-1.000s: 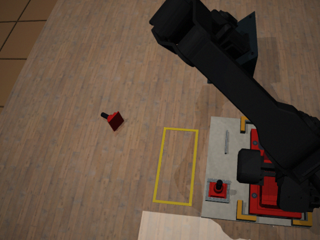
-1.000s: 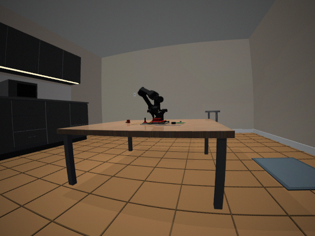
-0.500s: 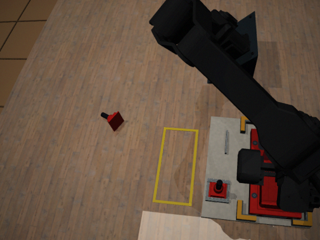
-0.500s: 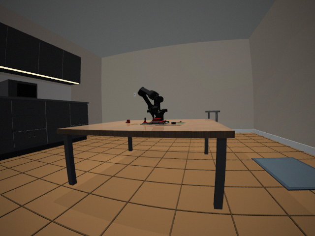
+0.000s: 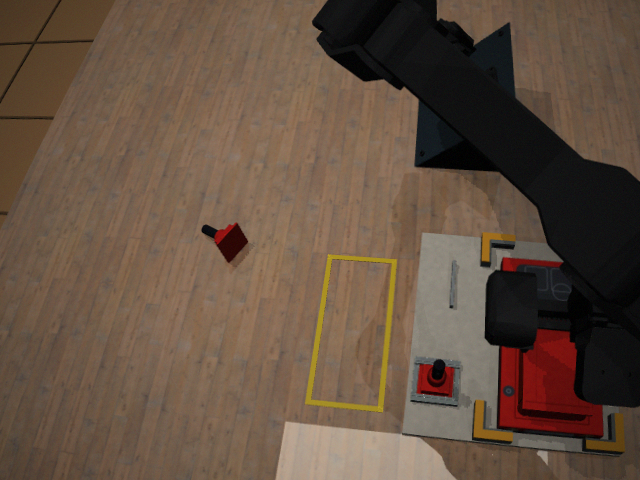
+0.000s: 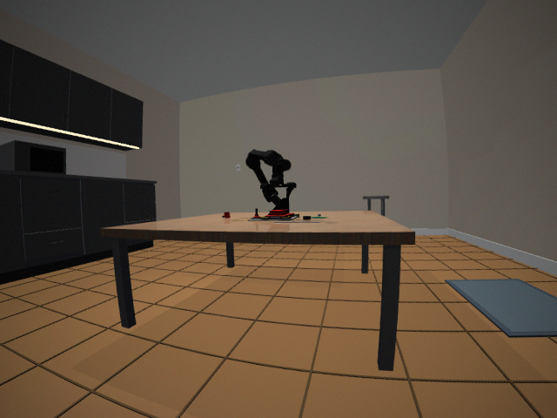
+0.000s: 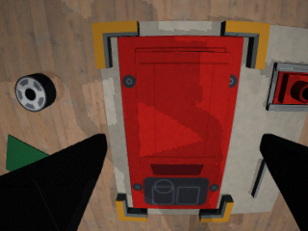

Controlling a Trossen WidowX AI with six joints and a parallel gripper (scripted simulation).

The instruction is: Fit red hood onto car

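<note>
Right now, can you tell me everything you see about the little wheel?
The wheel is small and round. It has a thick black tire and a light grey face with dark slots around a black hole in the middle. It looks like rubber and metal or plastic. It lies on its side on the wooden table, face up, beside the grey board and near something green. The tool isn't touching it.
</note>
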